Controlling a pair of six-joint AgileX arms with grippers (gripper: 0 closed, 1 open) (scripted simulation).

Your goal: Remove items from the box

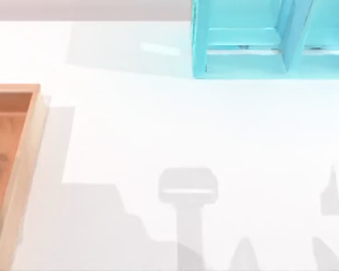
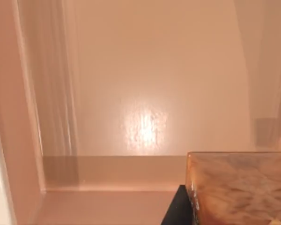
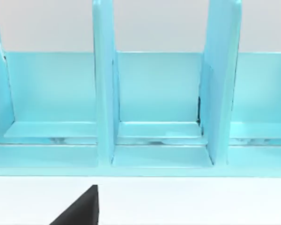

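The box [image 1: 29, 148], a shallow wooden tray with a tan rim and an orange-brown floor, lies at the table's left edge, cut off by the top view. The left wrist view looks down onto the box floor [image 2: 150, 93] and an inner corner of its rim [image 2: 107, 172]. Close to that camera is a marbled orange-brown object [image 2: 239, 187], with a black part of my left gripper [image 2: 177, 210] beside it. I cannot tell whether this object is one of the items or whether it is held. A black part of my right gripper [image 3: 79, 211] shows over the white table, facing the shelf.
A turquoise shelf unit [image 1: 254, 39] with upright dividers [image 3: 105, 93] stands at the back right of the table. Grey arm shadows [image 1: 187, 192] fall on the white tabletop between box and shelf.
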